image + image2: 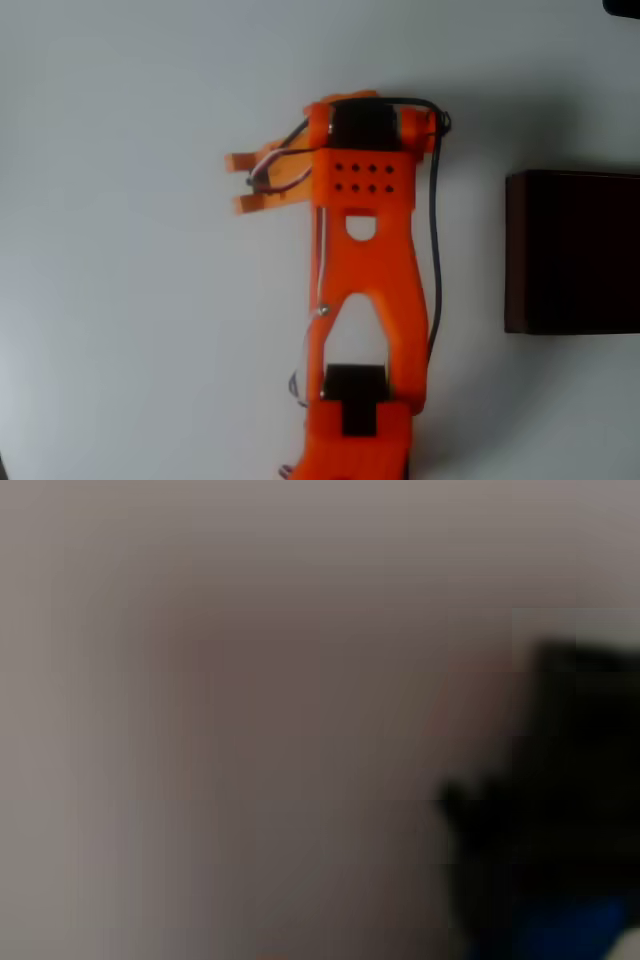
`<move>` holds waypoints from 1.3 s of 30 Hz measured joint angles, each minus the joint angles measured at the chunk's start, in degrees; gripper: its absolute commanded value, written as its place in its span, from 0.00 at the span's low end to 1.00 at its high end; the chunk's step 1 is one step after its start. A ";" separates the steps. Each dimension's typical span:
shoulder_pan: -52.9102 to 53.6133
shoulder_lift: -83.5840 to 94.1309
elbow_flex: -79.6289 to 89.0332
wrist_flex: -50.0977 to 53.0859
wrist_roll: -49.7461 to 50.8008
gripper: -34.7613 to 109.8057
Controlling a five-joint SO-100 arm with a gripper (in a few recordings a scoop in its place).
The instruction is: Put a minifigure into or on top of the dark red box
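Overhead view: orange pincer (pixel 240 183), fingers hidden under the arm's end, over the white desk (pixel 120 330); dark red box (pixel 572 252) well apart. No legible writing.

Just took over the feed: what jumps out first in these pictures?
The orange arm dominates the overhead view's centre, its gripper pointing down over the white table. The dark red box sits at the right edge. The wrist view is blurred, with a dark mass and a blue patch bottom right.
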 measured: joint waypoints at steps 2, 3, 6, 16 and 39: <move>0.09 -4.39 -6.59 4.04 0.00 0.43; 0.09 -6.06 -8.96 4.22 0.44 0.42; 0.09 -8.70 -13.45 5.10 1.05 0.42; 0.62 -10.99 -17.14 5.54 1.41 0.42; 1.76 -17.84 -23.47 8.17 0.70 0.26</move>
